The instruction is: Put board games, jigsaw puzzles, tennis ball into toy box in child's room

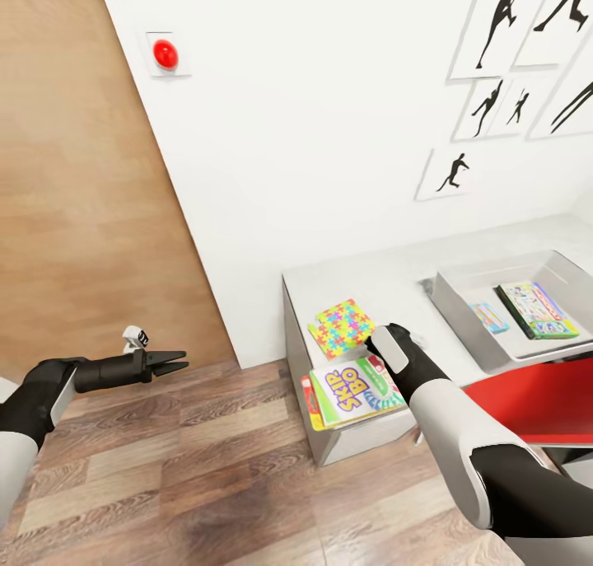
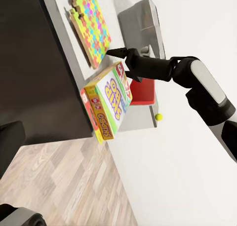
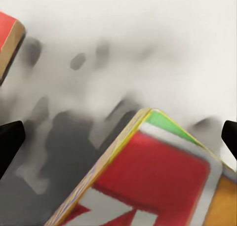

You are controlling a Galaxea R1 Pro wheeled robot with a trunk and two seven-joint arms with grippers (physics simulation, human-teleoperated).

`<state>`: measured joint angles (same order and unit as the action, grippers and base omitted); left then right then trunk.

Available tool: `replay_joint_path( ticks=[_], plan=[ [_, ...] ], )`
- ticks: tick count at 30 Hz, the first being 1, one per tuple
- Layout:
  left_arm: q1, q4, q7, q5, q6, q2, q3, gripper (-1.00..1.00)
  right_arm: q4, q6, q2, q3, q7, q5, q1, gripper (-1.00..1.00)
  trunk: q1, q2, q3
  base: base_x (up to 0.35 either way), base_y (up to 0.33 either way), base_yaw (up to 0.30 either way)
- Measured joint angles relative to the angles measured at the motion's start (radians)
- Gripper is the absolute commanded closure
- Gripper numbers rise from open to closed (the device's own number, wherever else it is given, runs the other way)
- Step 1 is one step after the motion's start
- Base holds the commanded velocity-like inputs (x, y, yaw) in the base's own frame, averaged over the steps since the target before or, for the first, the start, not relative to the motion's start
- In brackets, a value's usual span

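We see the game (image 1: 356,390) lying flat at the near end of the bench (image 1: 387,279), its edge overhanging the end, a jigsaw stack (image 1: 342,327) just beyond it. Further along the bench sits the toy box (image 1: 461,317), holding two flat games (image 1: 537,310). Our right gripper (image 2: 118,58) hovers just above the game's far edge, fingers spread wide, holding nothing; in the right wrist view the dark fingertips (image 3: 11,137) stand well apart over the game's corner. Our left gripper (image 1: 177,362) hangs over the wood floor (image 1: 189,475), well apart from the bench, fingers spread wide and empty.
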<state>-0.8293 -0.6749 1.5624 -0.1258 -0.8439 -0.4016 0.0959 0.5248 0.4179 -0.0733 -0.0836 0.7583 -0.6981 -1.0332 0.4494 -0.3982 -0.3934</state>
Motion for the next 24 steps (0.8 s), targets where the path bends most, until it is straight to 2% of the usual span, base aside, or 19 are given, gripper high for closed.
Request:
replay_joint_path(
  ticks=[24],
  plan=[
    [0.000, 0.000, 0.000, 0.000, 0.000, 0.000, 0.000, -1.00, 0.000, 0.000, 0.000, 0.000, 0.000, 0.001, 0.000, -1.00, 0.000, 0.000, 0.000, -0.013, 0.038, 0.000]
  ],
)
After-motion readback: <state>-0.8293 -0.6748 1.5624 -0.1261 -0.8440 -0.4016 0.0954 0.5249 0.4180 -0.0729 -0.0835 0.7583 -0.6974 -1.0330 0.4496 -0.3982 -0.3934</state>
